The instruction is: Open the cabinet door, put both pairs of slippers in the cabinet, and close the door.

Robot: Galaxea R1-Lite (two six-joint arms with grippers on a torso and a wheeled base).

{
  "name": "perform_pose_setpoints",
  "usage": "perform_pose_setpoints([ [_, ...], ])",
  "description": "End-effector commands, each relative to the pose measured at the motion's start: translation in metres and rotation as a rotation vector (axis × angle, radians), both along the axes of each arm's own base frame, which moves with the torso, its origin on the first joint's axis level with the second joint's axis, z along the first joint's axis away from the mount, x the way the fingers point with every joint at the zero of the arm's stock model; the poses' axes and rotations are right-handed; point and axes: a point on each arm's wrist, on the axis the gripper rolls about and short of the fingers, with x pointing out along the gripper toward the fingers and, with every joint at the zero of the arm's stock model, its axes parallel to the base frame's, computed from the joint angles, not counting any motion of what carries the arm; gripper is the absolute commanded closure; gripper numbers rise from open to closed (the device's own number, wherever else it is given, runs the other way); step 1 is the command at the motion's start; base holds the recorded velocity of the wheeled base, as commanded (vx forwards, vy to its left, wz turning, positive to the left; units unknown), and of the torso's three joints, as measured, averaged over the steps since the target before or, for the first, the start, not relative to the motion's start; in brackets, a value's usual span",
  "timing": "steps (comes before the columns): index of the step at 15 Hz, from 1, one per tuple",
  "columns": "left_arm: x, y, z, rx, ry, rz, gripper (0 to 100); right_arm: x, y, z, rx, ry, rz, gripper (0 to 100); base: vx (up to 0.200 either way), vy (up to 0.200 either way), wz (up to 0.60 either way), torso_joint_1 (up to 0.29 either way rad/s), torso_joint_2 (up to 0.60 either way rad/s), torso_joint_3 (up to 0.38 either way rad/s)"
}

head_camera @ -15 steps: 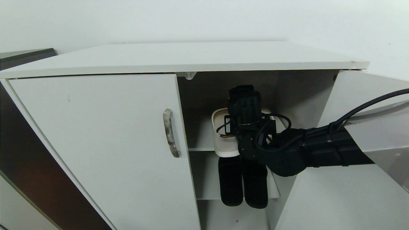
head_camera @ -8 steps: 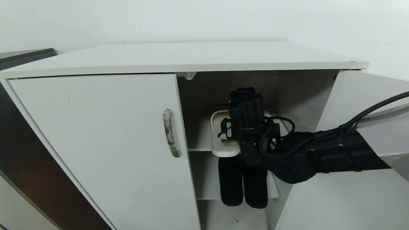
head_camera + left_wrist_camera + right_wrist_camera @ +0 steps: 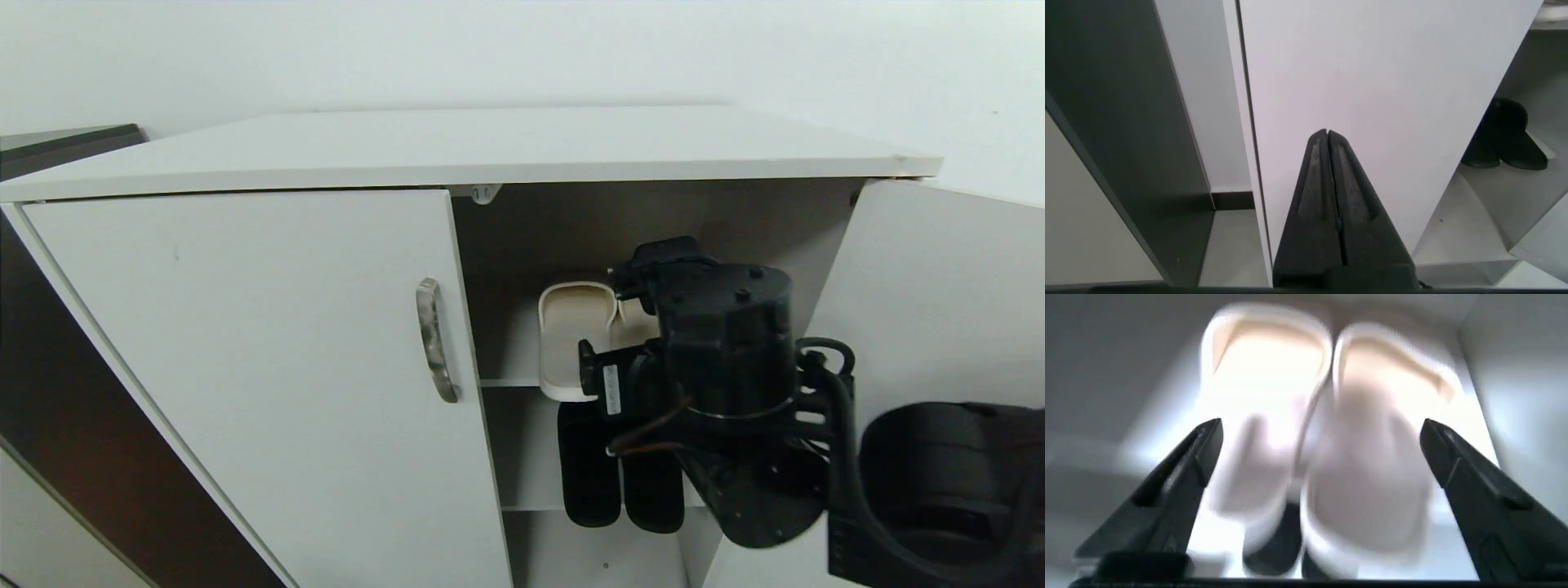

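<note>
2 cream moulded slippers (image 3: 570,341), upper shelf (image 3: 510,365) | 2 black slippers (image 3: 589,478), lower shelf (image 3: 531,467) | right tool (image 3: 1320,431) wide apart, empty | left tool (image 3: 1327,140) fingers together, empty

A plain white wall (image 3: 522,49) forms the background in the head view. At the far left stands a dark brown piece of furniture (image 3: 73,392), its flat top (image 3: 57,139) grey with a dark edge. In the left wrist view, a dark grey panel (image 3: 1118,122) rises from a pale floor (image 3: 1233,253), with a dark skirting strip (image 3: 1234,199) at the foot of the wall behind
</note>
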Motion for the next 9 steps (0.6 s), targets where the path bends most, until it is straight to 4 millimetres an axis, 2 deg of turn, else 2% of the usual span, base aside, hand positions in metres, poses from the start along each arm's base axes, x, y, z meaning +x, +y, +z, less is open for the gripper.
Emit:
perform_pose_setpoints([
  [1,0.0,0.0,0.0,-0.002,0.0,-0.002,100,-0.0265,-0.0175,0.0068,0.031,-0.015,0.065,100,0.0,0.0,0.0,0.0,0.0,0.0],
  [3,0.0,0.0,0.0,-0.003,0.0,0.002,100,-0.0186,-0.0177,0.0019,0.027,-0.009,0.051,100,0.0,0.0,0.0,0.0,0.0,0.0],
  [9,0.0,0.0,0.0,-0.003,0.0,0.0,100,-0.0185,-0.0179,0.0021,0.027,-0.011,0.043,100,0.0,0.0,0.0,0.0,0.0,0.0],
])
